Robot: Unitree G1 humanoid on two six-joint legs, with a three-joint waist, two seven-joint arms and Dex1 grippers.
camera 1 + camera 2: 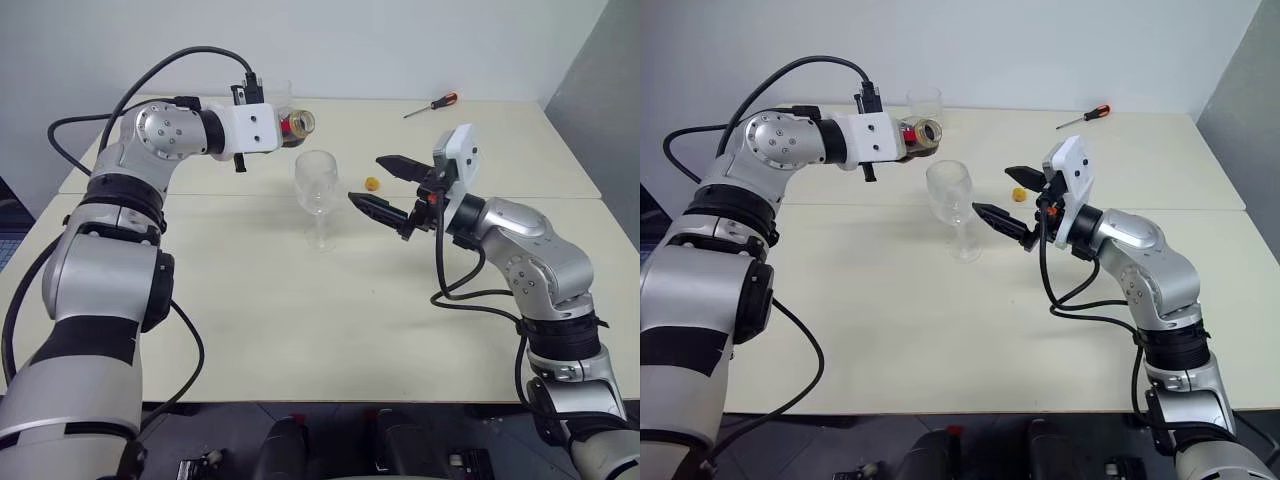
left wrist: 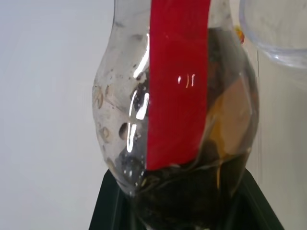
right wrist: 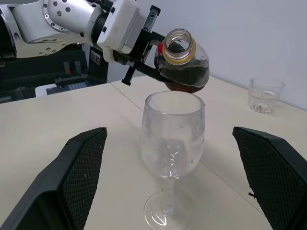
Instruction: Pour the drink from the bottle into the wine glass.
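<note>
Bottle (image 3: 184, 64) position: raised above the desk (image 1: 300, 330), tipped over toward its side, with the open, uncapped mouth turned toward the wine glass (image 1: 318, 195). Left gripper (image 3: 156, 62) condition: clenched around the lower body of the bottle, fingers (image 2: 115, 201) pressed against the plastic on both sides. The drink (image 3: 187, 74) is dark and nearly black, and it lies pooled along the low side of the tilted bottle, below the mouth. A red label strip (image 2: 177, 81) runs along the bottle wall.

The wine glass stands upright on its foot near the middle of the desk, below and just in front of the bottle mouth. The bowl appears clear, with no dark liquid visible inside it.

Right gripper (image 1: 385, 185) condition: released, jaws spread wide, holding nothing. It hovers above the desk just beside the wine glass, on the side toward the right edge, without touching it.

A small yellow cap (image 1: 372, 184) lies on the desk between the wine glass and the right gripper. A clear tumbler (image 1: 924, 103) stands near the far edge. A screwdriver (image 1: 432, 104) with a red handle lies near the far right corner
</note>
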